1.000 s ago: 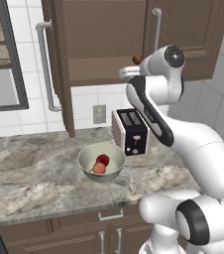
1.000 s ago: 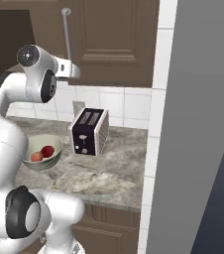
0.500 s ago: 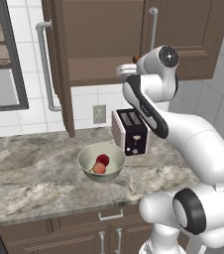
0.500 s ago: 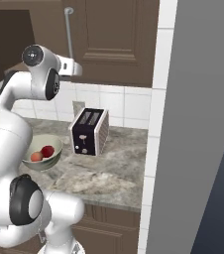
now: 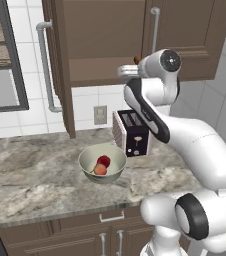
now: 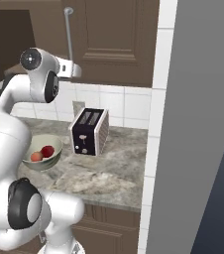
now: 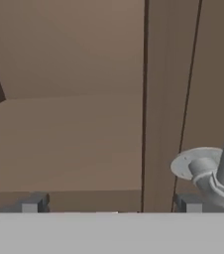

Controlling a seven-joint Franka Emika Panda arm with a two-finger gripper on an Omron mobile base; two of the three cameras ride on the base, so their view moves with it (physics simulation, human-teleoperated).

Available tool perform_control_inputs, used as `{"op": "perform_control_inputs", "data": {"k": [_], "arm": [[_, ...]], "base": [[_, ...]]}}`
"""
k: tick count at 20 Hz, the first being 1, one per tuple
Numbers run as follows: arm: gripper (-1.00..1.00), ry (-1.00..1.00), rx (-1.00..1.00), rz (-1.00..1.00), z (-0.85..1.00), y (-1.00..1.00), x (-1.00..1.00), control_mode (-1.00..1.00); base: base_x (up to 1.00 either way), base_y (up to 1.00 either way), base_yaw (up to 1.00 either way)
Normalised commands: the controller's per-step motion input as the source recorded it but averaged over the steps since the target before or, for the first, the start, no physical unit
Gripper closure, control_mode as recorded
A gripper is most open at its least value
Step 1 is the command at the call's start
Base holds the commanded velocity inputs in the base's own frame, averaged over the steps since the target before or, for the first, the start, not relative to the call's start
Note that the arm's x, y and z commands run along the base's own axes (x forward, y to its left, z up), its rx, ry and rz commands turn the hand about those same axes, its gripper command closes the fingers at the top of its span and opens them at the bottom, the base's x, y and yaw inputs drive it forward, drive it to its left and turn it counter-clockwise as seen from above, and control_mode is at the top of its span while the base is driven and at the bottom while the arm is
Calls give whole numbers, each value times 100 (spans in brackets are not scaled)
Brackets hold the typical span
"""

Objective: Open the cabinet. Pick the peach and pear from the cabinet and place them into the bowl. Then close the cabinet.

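Cabinet [image 5: 105, 45] left door swung open, right door shut — gripper [image 7: 109, 204] spread fully wide, holding nothing, facing the interior by the right door's handle [image 7: 218, 168]; peach [image 5: 100, 170] and pear [image 5: 104, 161] lie in the bowl [image 5: 87, 162] on the counter [image 5: 30, 175], at 7 o'clock of the toaster [image 5: 132, 132].

The white arm is raised high with its elbow bent, and the claw [image 7: 109, 204] stands wide open, holding nothing.

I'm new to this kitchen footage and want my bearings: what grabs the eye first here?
The big white arm rears up over the stone counter, its open pincer close against the dark brown cabinet. That cabinet's left door hangs open. Below, a pale bowl holds a peach and a red pear, beside a toaster.
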Motion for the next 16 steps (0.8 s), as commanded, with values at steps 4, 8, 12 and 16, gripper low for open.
{"op": "perform_control_inputs", "data": {"k": [4, 8, 12, 16], "arm": [[-100, 0, 0, 0, 5, 0, -56, -100], [-100, 0, 0, 3, 1, 0, -73, -100], [-100, 0, -1, 9, 0, 0, -96, -100], [-100, 0, -4, 14, 1, 0, -100, -100]], "base": [[0, 0, 0], [0, 0, 0], [0, 0, 0], [0, 0, 0]]}}
